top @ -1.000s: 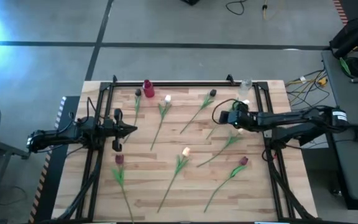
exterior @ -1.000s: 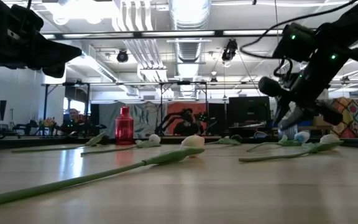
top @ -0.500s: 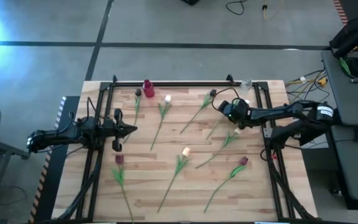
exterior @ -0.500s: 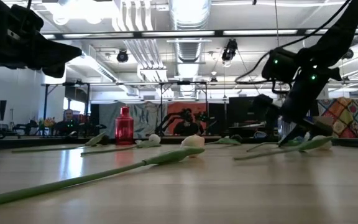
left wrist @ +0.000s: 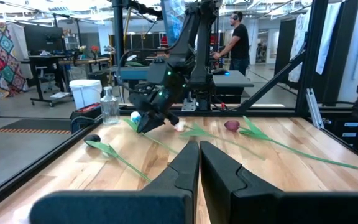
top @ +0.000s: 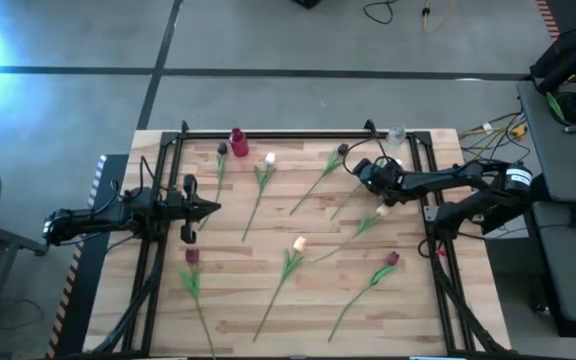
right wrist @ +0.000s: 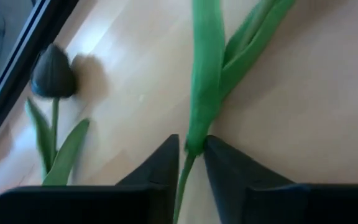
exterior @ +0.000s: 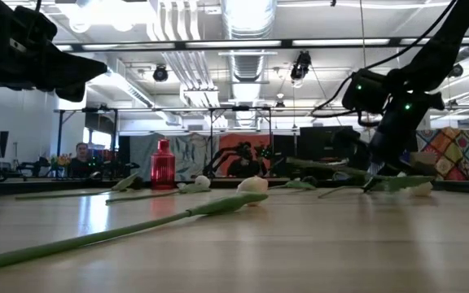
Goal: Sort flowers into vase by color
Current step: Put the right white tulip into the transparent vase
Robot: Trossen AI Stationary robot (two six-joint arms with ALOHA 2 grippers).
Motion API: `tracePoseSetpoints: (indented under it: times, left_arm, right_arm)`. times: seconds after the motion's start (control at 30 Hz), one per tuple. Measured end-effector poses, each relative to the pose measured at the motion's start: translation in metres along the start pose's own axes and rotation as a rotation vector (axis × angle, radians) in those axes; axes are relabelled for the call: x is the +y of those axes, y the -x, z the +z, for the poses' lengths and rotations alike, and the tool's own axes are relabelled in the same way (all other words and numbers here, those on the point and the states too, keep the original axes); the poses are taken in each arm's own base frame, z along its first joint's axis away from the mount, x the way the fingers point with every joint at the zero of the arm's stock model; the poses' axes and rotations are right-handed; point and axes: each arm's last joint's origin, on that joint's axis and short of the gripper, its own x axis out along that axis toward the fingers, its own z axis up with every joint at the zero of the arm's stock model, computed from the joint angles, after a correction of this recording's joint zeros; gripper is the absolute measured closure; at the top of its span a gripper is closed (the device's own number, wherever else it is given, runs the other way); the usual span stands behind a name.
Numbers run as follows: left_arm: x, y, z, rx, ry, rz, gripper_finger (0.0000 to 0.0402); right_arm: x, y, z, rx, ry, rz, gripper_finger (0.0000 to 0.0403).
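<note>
Several artificial tulips lie flat on the wooden table. My right gripper (top: 366,186) (right wrist: 191,142) is low over the far right part, closing on the green stem of one flower (top: 346,207). A dark-headed tulip (right wrist: 53,72) (top: 341,151) lies just beyond it, and a white-headed one (top: 382,212) is beside it. The red vase (top: 238,142) (exterior: 163,165) and the clear vase (top: 396,135) (left wrist: 109,106) stand at the far edge. My left gripper (top: 213,208) (left wrist: 198,152) hovers shut over the left side, touching nothing. My right gripper is closing its two fingers around the flower's thin stem (right wrist: 189,148), just below where a long leaf (right wrist: 207,68) widens out. The fingers come slanting down from the table's right side and lie across the stem. Whether the stem is off the table I cannot tell.
A black frame (top: 268,134) runs along the far edge and down both sides of the table. Other tulips lie in the middle (top: 299,243), near left (top: 191,256) and near right (top: 392,259). A person (left wrist: 236,37) stands in the room beyond.
My right gripper has moved toward the far side and come down toward the table, ending with its fingers at the flower's stem. The left arm has kept still.
</note>
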Motion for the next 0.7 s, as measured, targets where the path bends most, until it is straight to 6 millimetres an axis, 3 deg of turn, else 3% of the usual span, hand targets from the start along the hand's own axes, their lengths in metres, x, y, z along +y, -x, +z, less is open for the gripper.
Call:
tracePoseSetpoints:
  times: [0.13, 0.33, 0.53, 0.7]
  left_arm:
    - [0.0, 0.0, 0.0, 0.0, 0.0, 0.0, 0.0401]
    - [0.0, 0.0, 0.0, 0.0, 0.0, 0.0, 0.0401]
    - [0.0, 0.0, 0.0, 0.0, 0.0, 0.0, 0.0401]
    - [0.0, 0.0, 0.0, 0.001, 0.0, 0.0, 0.0401]
  right_arm:
    - [-0.001, -0.002, 0.001, -0.014, 0.05, -0.009, 0.0385]
    - [0.003, 0.004, 0.003, -0.033, 0.202, 0.016, 0.0389]
    - [0.037, 0.026, 0.009, -0.093, 0.44, 0.159, 0.039]
    - [0.066, 0.056, 0.02, -0.161, 0.635, 0.299, 0.039]
